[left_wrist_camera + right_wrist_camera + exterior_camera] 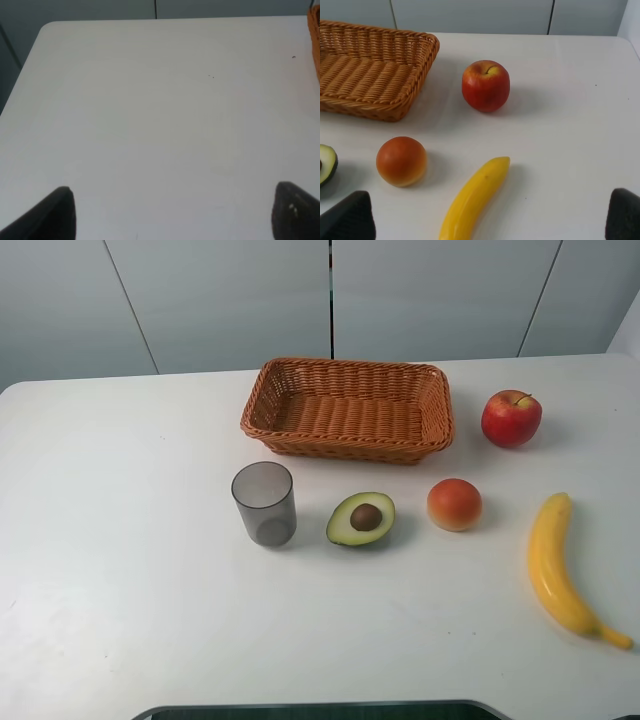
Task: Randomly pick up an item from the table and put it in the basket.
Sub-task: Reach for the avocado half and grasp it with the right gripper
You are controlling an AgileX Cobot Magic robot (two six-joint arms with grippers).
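Observation:
The halved avocado (361,518) lies cut side up on the white table (120,570), just in front of the wicker basket (348,408), which holds nothing. Its edge also shows in the right wrist view (326,164). The basket shows in the right wrist view (370,70) and as a sliver in the left wrist view (315,40). My left gripper (175,215) is open over bare table, far from the avocado. My right gripper (487,216) is open and empty, above the table near the banana. Neither gripper shows in the exterior view.
A grey translucent cup (265,503) stands left of the avocado. A round orange-red fruit (455,504) sits to its right, a red apple (511,418) right of the basket, and a banana (558,565) at the front right. The table's left edge (20,75) shows in the left wrist view.

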